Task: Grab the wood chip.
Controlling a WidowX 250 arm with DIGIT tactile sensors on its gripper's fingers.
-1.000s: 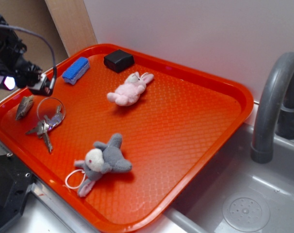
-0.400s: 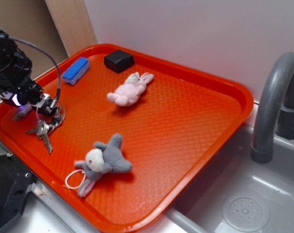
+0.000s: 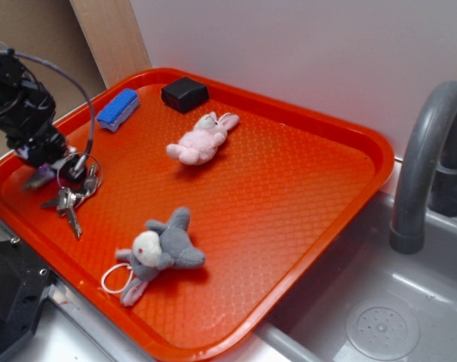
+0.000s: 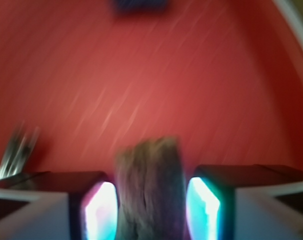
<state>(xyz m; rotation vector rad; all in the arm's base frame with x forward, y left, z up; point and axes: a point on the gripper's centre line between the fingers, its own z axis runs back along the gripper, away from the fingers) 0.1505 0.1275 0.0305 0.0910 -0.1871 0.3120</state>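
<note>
Pincer point(image 3: 41, 167) lowered since a second ago onto the wood chip point(image 4: 149, 187) at the red tray's point(image 3: 304, 226) left edge, glowing fingers point(image 4: 99, 210) spread either side of the chip, not clenched, keys point(image 3: 72, 197) just beside, wrist view blurred.

An orange tray point(image 3: 311, 219) carries a blue block point(image 3: 118, 109) and a black box point(image 3: 185, 94) near its far edge, with a pink bunny point(image 3: 201, 140) lying toward the middle. Silver keys point(image 3: 70, 199) on a ring sit at the left side, and a grey plush point(image 3: 162, 249) lies near the front edge. Right of the tray stands a grey faucet point(image 3: 424, 166) over a sink point(image 3: 379, 324).
</note>
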